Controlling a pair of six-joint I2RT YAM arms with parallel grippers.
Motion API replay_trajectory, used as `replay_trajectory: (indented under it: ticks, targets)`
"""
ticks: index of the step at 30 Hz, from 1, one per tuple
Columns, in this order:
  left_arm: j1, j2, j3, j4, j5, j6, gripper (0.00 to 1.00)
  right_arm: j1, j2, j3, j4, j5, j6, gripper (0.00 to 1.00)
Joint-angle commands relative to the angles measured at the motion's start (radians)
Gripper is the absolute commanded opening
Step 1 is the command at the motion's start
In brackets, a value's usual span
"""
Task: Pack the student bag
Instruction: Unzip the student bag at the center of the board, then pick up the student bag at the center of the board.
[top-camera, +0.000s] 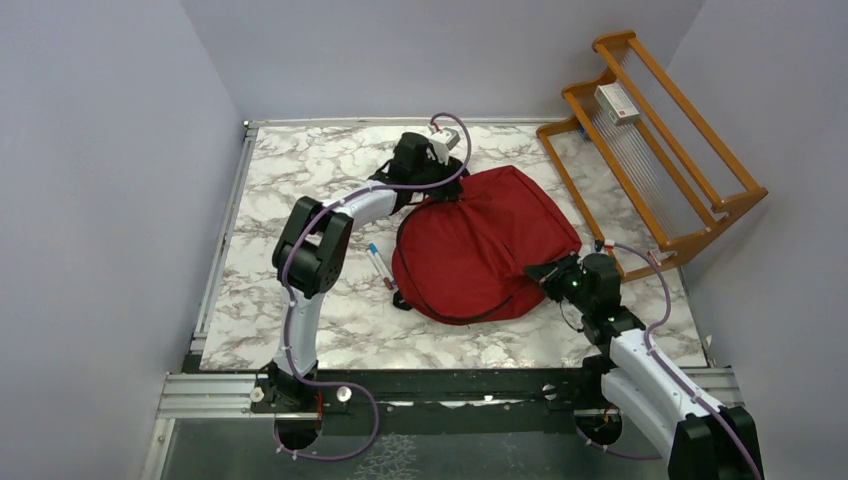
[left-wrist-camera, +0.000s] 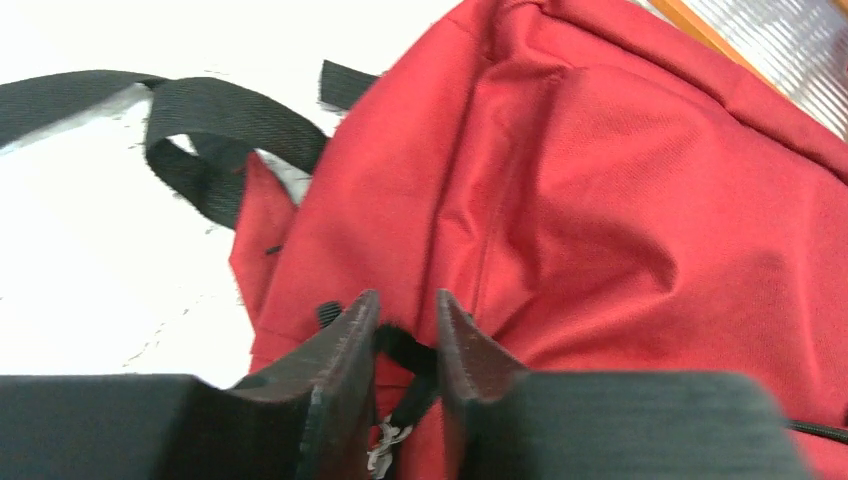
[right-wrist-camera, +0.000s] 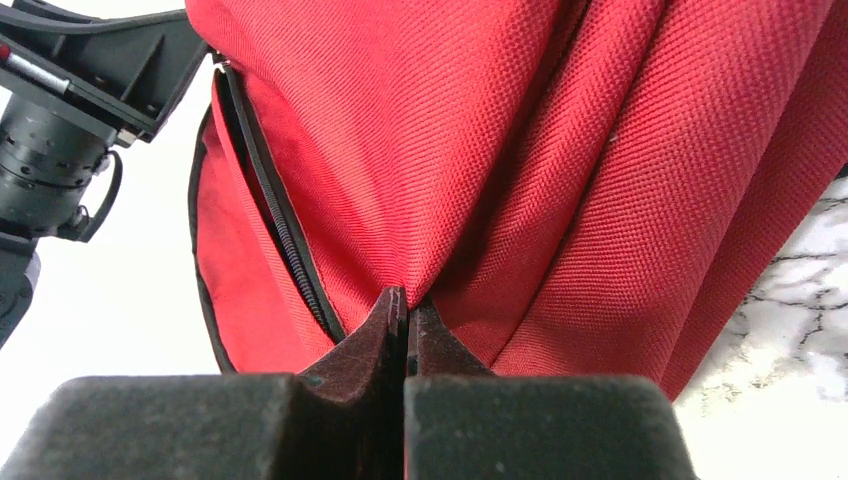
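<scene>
Holding bag (top-camera: 480, 240) mid-frame on desk (top-camera: 290, 170) in top view, R claw (right-wrist-camera: 408, 300) is pinched tight on a red fabric fold at bag's lower right. L claw (left-wrist-camera: 407, 300), at bag's upper left, stands narrowly parted w/ black zip pull (left-wrist-camera: 405, 360) between (gripped or not, can't tell). Step: prob. unzipping. Next: firm hold on pull, drag along zip while R anchors.
</scene>
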Motion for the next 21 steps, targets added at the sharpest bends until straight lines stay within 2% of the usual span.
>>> replay_trajectory:
  ticks: [1,6,10,13,15,18,21]
  targets:
    - [0.039,-0.084,0.009,0.040,0.003,-0.046,0.35,0.001,-0.017,0.059,-0.080,-0.003,-0.110,0.08]
    - [0.039,-0.240,-0.075,-0.031,-0.085,-0.073,0.54,0.001,-0.013,0.182,-0.194,0.010,-0.236,0.26]
    - [0.039,-0.397,-0.187,-0.116,-0.238,-0.087,0.68,0.001,-0.005,0.265,-0.278,0.044,-0.326,0.40]
    - [0.039,-0.502,-0.282,-0.193,-0.361,-0.133,0.78,0.001,0.008,0.312,-0.317,0.068,-0.381,0.46]
    - [0.039,-0.565,-0.348,-0.239,-0.415,-0.171,0.92,0.001,0.020,0.334,-0.324,0.066,-0.423,0.50]
    - [0.039,-0.643,-0.442,-0.285,-0.454,-0.240,0.98,0.001,0.050,0.376,-0.332,0.048,-0.491,0.54]
    - [0.035,-0.707,-0.533,-0.305,-0.457,-0.318,0.99,0.001,0.083,0.418,-0.338,0.027,-0.538,0.56]
